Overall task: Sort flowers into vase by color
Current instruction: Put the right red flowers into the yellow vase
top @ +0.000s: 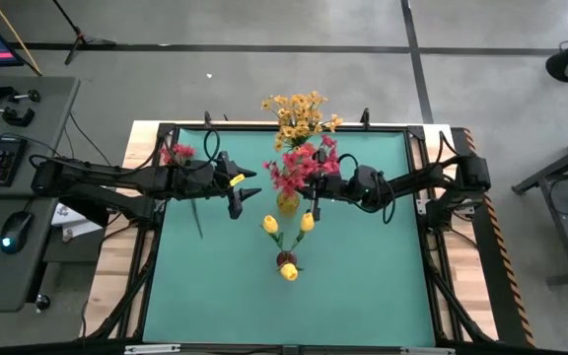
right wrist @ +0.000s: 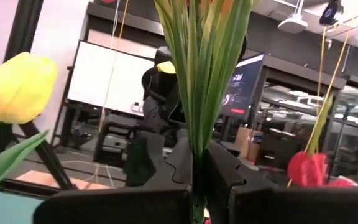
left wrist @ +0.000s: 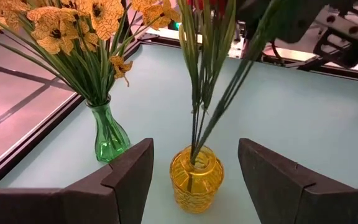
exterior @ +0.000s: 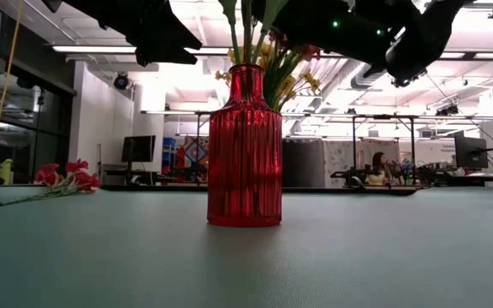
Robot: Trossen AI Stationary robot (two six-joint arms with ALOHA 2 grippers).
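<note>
Green table mat (top: pixel 363 286) carries three vases, as we see from above: a green glass vase (left wrist: pixel 109 134) at the far edge with the orange-yellow sprays (top: pixel 301 113), a yellow vase (top: pixel 288 203) near the middle with the pink-red cluster (top: pixel 302 166), and a red ribbed vase (exterior: pixel 245 147) nearer the front holding yellow tulip buds (top: pixel 271 224). We see the right gripper (top: pixel 316 189) just beside the yellow vase, its fingers (right wrist: pixel 135 205) closed on a bunch of green stalks (right wrist: pixel 202 68) that run up between them in the right wrist view. Left gripper (top: pixel 235 192) sits on the other side of the yellow vase, close to it; in the left wrist view we see its fingers (left wrist: pixel 126 177) spread wide with the yellow vase between them, not touching, nothing held. One more pink-red stem (top: pixel 180 158) lies flat on the mat near the far left corner, under the left arm, well apart from the vases; we see it in the low view too, lying on the table. In the low view, a person sits in the room behind, far off.
</note>
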